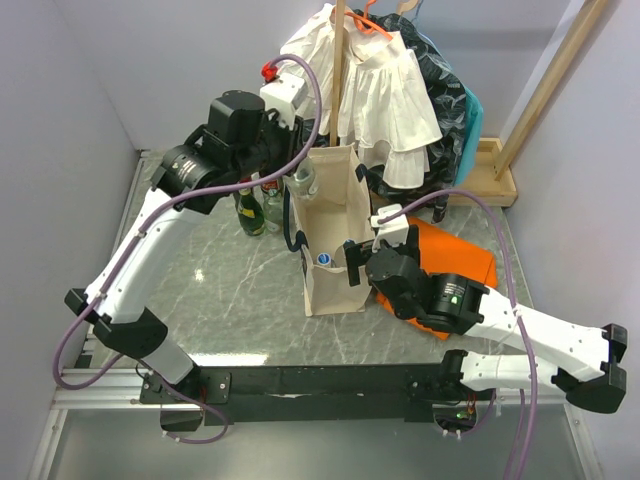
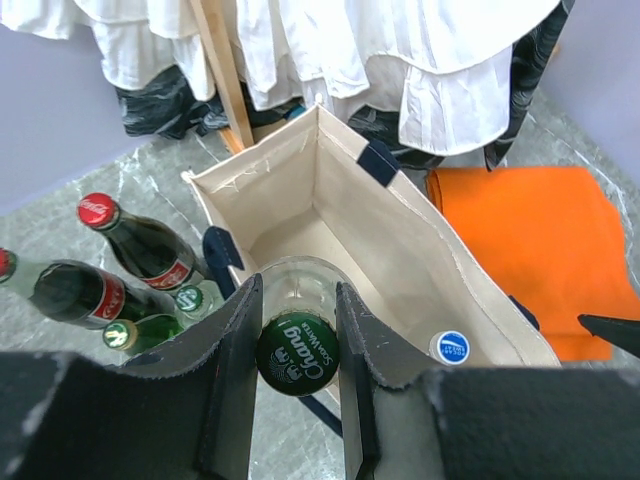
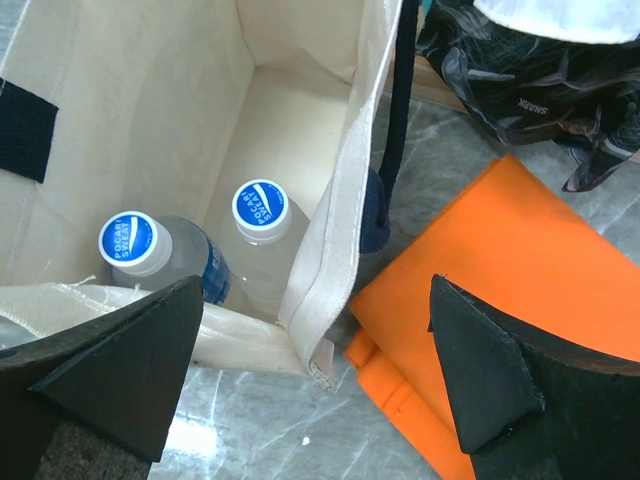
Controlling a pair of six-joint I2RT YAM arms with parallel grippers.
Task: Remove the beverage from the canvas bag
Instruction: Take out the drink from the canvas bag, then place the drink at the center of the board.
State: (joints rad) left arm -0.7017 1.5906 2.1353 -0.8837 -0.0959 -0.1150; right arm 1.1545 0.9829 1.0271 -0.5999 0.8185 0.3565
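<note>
Standing open, cream navy-handled canvas bag [image 1: 330, 285], blue-capped bottles [image 3: 260, 207] inside

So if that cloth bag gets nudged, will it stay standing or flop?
Probably soft: the canvas bag has thin cloth walls and a wavy rim. It stands upright, likely steadied by the two blue-capped bottles inside. Being tall and narrow, a sideways push could tip it.

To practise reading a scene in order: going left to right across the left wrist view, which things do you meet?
Red-capped cola bottle, Chang bottle in the left gripper, blue-capped bottle in the canvas bag, orange cloth.
</note>
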